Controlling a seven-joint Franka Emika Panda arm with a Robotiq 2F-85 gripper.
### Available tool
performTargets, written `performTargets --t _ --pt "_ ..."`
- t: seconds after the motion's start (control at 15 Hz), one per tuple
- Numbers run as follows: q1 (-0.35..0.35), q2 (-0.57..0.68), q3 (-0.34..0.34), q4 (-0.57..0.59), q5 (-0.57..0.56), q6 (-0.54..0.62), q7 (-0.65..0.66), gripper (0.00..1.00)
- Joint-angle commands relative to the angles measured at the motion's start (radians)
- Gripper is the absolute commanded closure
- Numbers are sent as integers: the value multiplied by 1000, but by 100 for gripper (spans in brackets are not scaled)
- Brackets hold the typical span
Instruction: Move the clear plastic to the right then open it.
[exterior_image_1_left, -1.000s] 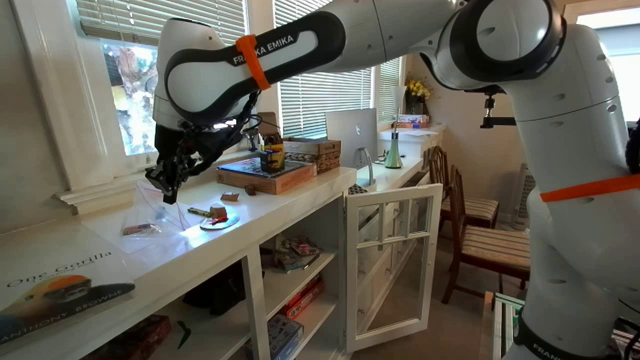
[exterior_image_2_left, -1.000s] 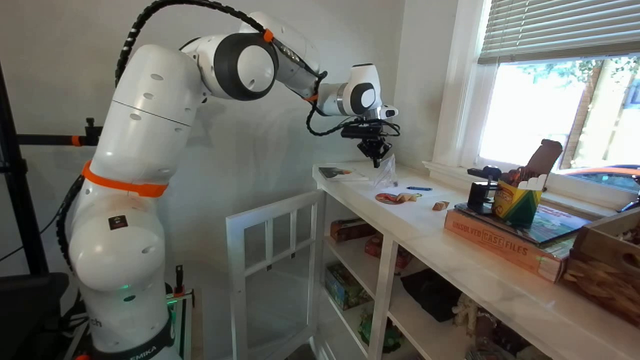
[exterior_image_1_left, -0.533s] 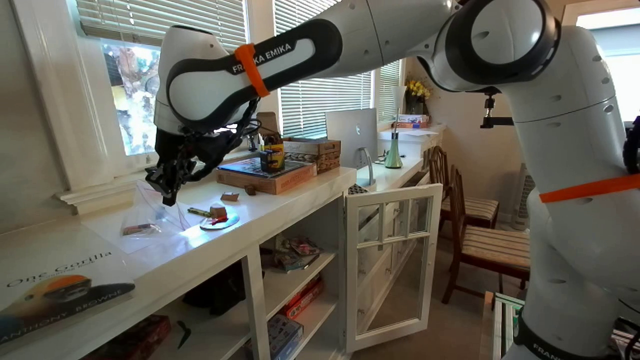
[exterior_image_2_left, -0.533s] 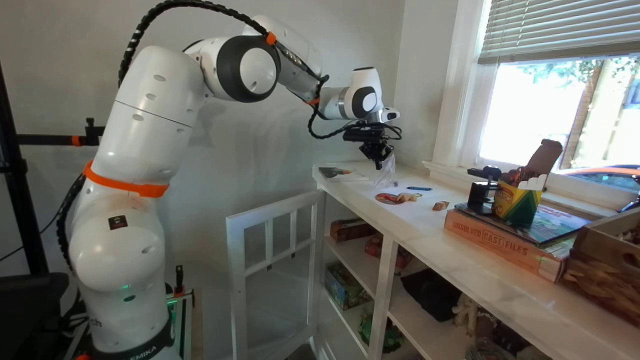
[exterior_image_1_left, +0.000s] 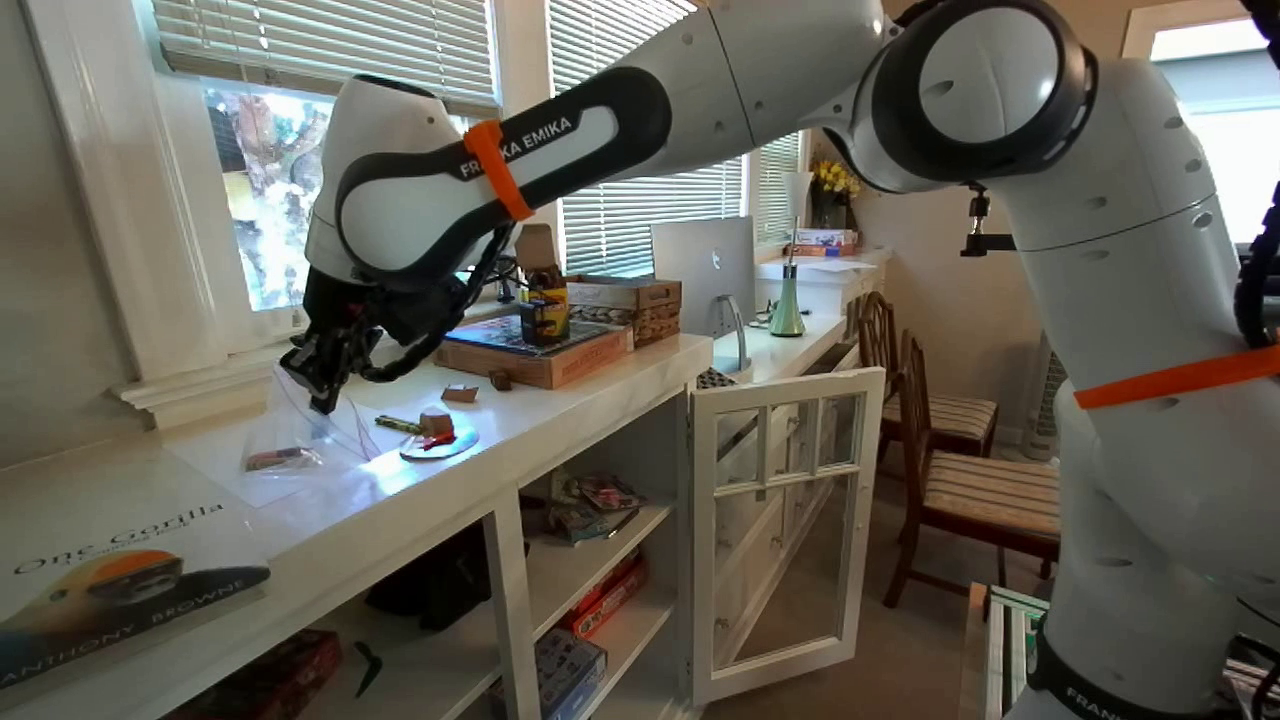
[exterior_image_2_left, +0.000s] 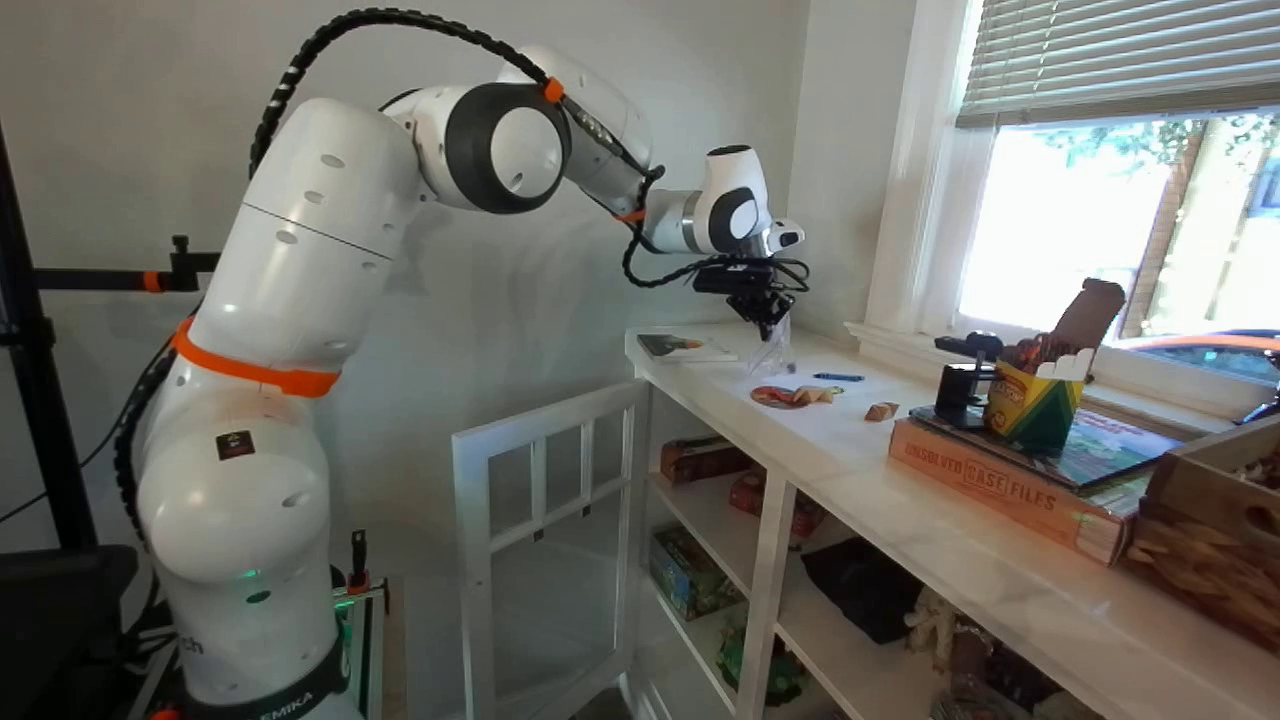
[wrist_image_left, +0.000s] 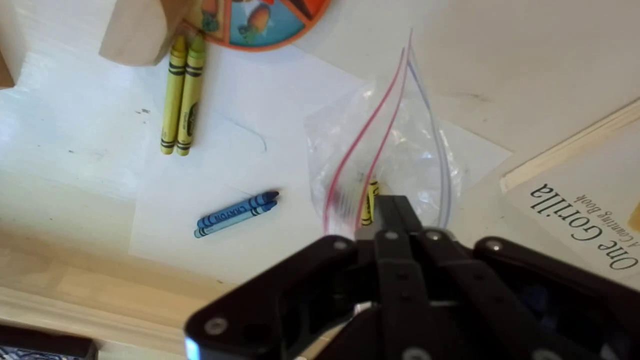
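One clear plastic zip bag (wrist_image_left: 395, 150) stands on a white sheet of paper (wrist_image_left: 240, 170) laid on the white tabletop (exterior_image_2_left: 860, 450); its mouth gapes, pink strips along one lip and bluish strips along the other, the two meeting at a point; a black-banded yellow crayon (wrist_image_left: 370, 202) shows within the bag's outline. Right by the mouth hangs the black claw (wrist_image_left: 399, 201), its two fingers drawn together, narrow; whether it touches the plastic I cannot tell. Two slim yellow crayons (wrist_image_left: 191, 95) lie side by side near a pale wooden block (wrist_image_left: 135, 35) and a round, orange-rimmed picture disc (wrist_image_left: 265, 27); two blue crayons (wrist_image_left: 235, 212), one dark, one paler, lie together on the paper; a white book lettered "One Gorilla" (wrist_image_left: 590, 215) lies flat on the tabletop; in an exterior view the bag sits between book and disc. Farther along, an orange cardboard box (exterior_image_2_left: 1000, 490) lettered "Unsolved Case Files" lies beneath a yellow-and-green crayon carton (exterior_image_2_left: 1040, 405); below, a white cabinet door (exterior_image_1_left: 800, 477) with glass panes hangs open.
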Motion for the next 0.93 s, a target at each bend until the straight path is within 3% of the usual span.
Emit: performTargets --t 0.0,0.2,0.27,0.33,0.87 --pt "-7 8 4 -19 0 51 19 100" --pt "-4 13 0 -18 -4 66 32 100" --pt "-2 13 -3 -19 -6 67 41 74" --pt "-2 15 -2 -18 -6 67 41 74" --pt "-4 20 -4 -11 -4 67 50 14"
